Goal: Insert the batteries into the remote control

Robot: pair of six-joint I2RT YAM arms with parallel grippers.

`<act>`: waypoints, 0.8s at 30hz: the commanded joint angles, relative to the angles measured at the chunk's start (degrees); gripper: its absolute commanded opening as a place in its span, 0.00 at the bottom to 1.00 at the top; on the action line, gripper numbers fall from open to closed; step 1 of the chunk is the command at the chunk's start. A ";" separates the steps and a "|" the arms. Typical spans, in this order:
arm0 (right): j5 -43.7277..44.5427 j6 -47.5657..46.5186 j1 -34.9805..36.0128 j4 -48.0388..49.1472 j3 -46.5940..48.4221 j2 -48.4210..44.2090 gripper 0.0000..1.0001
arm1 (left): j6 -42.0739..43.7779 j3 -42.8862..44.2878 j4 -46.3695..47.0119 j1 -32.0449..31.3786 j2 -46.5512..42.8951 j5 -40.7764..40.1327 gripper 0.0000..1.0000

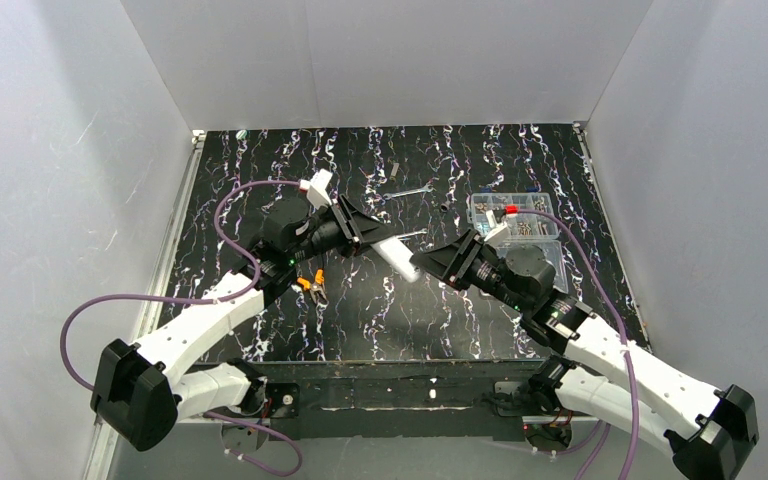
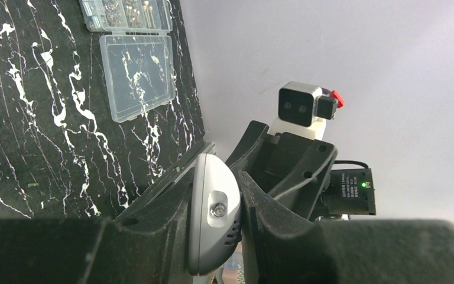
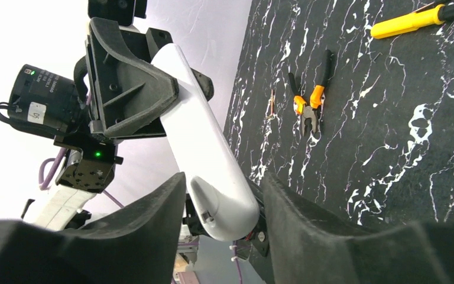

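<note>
The remote [image 1: 397, 257] hangs above the middle of the table [image 1: 520, 160], held only at its far-left end. In the top view its long axis runs on a diagonal, from far left down to near right. The left jaws are clenched on the far-left end and the right jaws are open around the near-right end. In the left wrist view the remote is seen end-on between the fingers [image 2: 272, 219]. Orange-handled pliers [image 3: 308, 109] lie flat on the table below it.

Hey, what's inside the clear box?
Small metal parts in the box's compartments, too small to identify. Its open lid holds nothing. From above, the right wrist camera covers one corner.
</note>
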 commanded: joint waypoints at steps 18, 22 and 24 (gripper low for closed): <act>1.19 5.06 -1.09 21.70 -5.94 0.21 0.64 | -2.46 4.92 10.31 -0.46 3.51 -0.29 0.00; 0.07 6.29 -2.23 25.82 -5.56 2.65 0.60 | -2.01 4.27 9.98 -0.46 3.19 -1.07 0.00; -0.62 7.23 -2.64 28.10 -5.51 3.90 0.57 | -1.69 4.22 10.06 -0.47 2.98 -1.30 0.00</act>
